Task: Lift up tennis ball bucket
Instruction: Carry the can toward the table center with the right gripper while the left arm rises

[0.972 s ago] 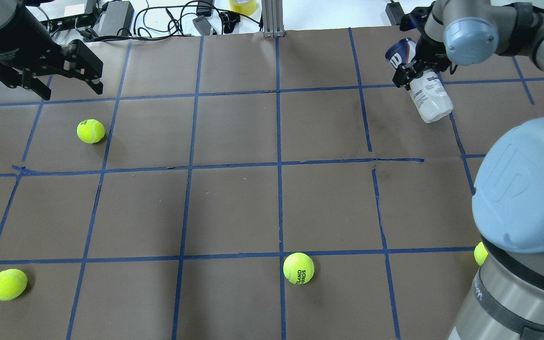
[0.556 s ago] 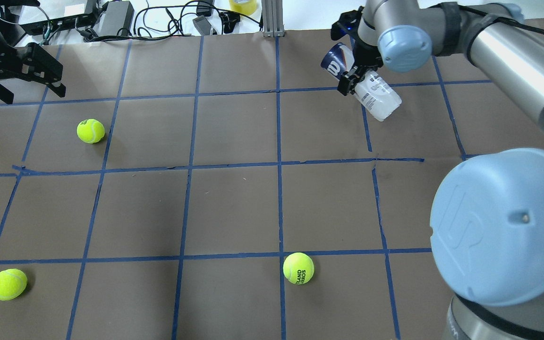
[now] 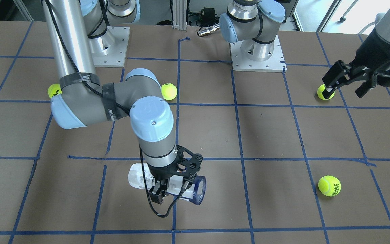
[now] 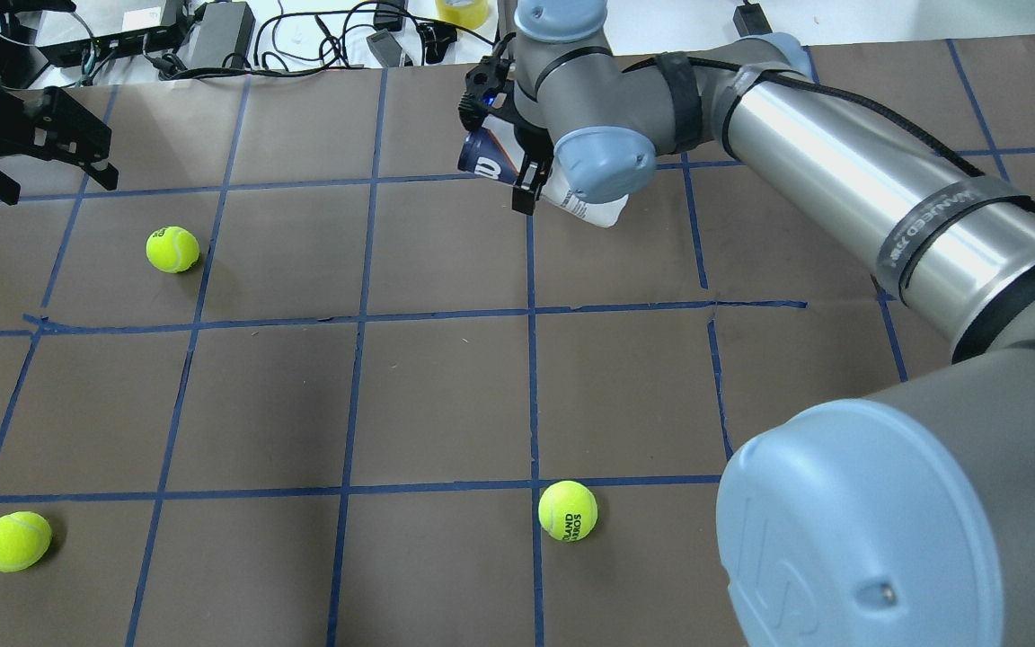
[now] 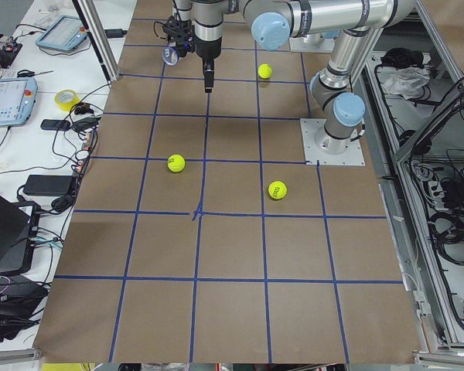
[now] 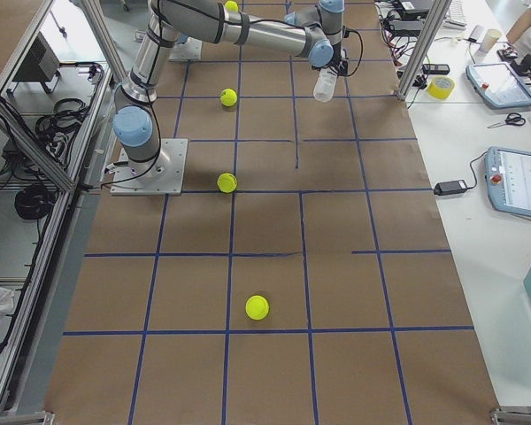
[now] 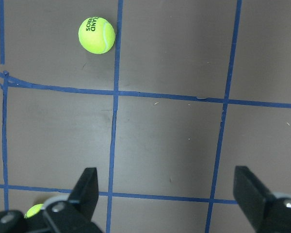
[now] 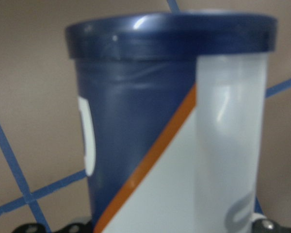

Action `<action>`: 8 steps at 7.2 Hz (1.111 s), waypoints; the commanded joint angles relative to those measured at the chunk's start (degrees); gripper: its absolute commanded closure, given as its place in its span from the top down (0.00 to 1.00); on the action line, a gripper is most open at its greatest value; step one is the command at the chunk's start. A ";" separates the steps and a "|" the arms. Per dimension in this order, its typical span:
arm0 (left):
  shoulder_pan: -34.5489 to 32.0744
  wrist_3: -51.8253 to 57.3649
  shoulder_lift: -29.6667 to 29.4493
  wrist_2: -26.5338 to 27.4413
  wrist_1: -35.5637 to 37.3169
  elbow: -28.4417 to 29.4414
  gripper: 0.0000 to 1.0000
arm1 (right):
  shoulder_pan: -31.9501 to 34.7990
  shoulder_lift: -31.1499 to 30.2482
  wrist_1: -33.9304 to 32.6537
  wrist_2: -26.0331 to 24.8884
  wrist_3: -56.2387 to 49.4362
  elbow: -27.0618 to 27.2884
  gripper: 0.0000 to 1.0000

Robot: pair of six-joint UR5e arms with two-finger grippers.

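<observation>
right gripper (image 3: 169, 187): pinching the tennis ball bucket (image 3: 135, 178) across its mid-body, one finger on each side
bucket count: 1
bucket place: held off the table (image 4: 446, 395), near the far-edge post (image 4: 517, 36), just robot-side of it
bucket axis: long axis lies roughly level and runs left-right. The navy lid end points to the robot's left and slightly away from the robot, the clear base end to its right
bucket writing: white "W" on the navy band. An orange stripe separates navy from the white label. The label's small print is too small to read
left gripper (image 3: 345, 88): fingers spread wide with nothing between them, well to the post's left
tennis balls (image 3: 169, 91): 4, yellow-green, all on the table and all nearer the robot than the post. Two are to its left, one is about straight back from it, and one is to its right by the right arm
ball writing: black print, "…OLAND …ARROS" readable on two
table cover: brown paper with a blue tape grid
</observation>
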 commanded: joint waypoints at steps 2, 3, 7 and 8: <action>0.52 0.09 -0.69 0.17 0.13 -0.86 1.00 | 8.32 3.15 -5.53 -0.12 -6.12 0.06 0.61; 0.52 0.09 -0.25 0.17 0.22 -1.30 1.00 | 9.38 5.08 -6.32 -0.12 -6.68 0.06 0.61; 0.00 0.00 -0.16 -0.44 0.13 -1.31 1.00 | 15.90 5.98 -6.77 -4.87 -6.77 0.85 0.65; 0.00 0.00 -0.25 -0.44 0.13 -1.30 1.00 | 15.81 6.15 -6.77 -5.04 -6.77 0.85 0.68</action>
